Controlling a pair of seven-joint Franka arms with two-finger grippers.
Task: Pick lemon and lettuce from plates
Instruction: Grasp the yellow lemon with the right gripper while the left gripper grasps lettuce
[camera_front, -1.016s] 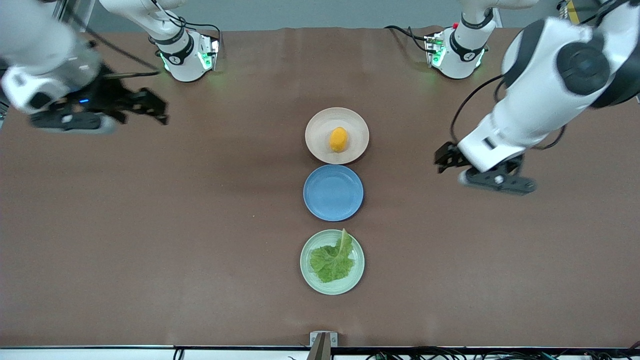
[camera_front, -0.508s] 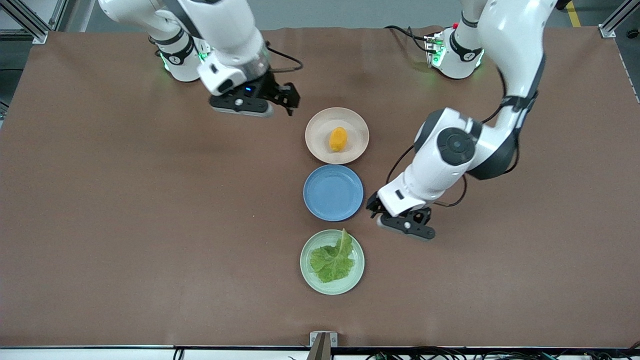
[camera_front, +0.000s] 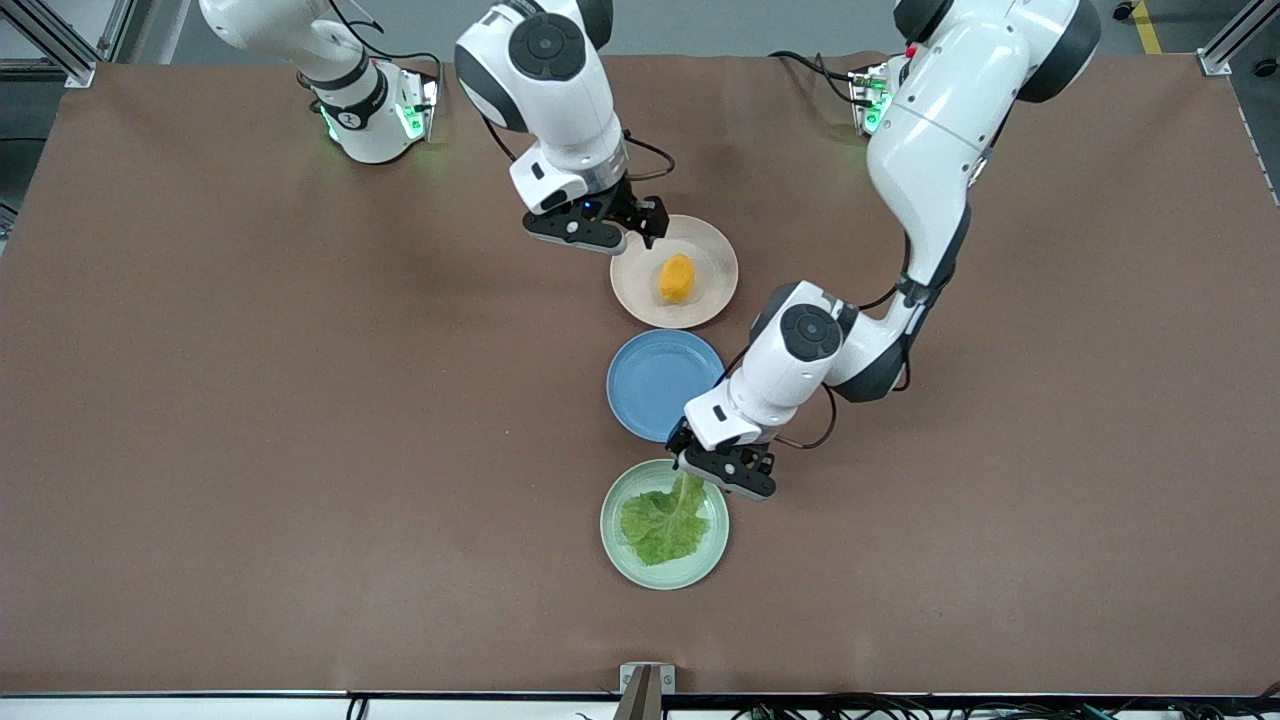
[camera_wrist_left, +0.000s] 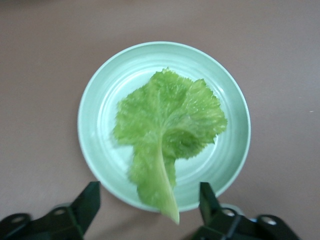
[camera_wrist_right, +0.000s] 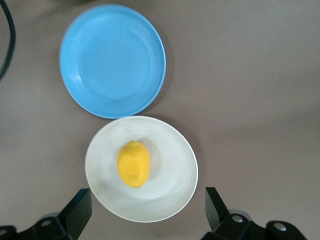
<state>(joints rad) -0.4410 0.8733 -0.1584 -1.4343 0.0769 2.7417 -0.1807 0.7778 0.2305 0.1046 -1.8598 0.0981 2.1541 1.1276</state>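
The lemon (camera_front: 677, 278) lies on the beige-pink plate (camera_front: 627, 290), the plate farthest from the front camera. The lettuce (camera_front: 662, 522) lies on the mint green plate (camera_front: 615, 550), the nearest one, its pale stalk pointing toward the blue plate. My right gripper (camera_front: 640, 220) is open and empty over the beige plate's rim; in the right wrist view (camera_wrist_right: 147, 207) the lemon (camera_wrist_right: 133, 164) and its plate (camera_wrist_right: 172, 192) sit just ahead of the jaws. My left gripper (camera_front: 712, 468) is open and empty over the green plate's rim; in the left wrist view (camera_wrist_left: 149, 202) the lettuce (camera_wrist_left: 165, 125) has its stalk tip between the fingers, above the plate (camera_wrist_left: 95, 135).
An empty blue plate (camera_front: 660, 385) sits between the two other plates and also shows in the right wrist view (camera_wrist_right: 112, 60). The left arm's forearm hangs over the table beside the blue plate. Brown tabletop spreads out toward both ends.
Both arms have swung in from the table's ends. The right gripper came to the beige plate's rim, the left gripper down to the green plate's rim. Lemon and lettuce have not moved.
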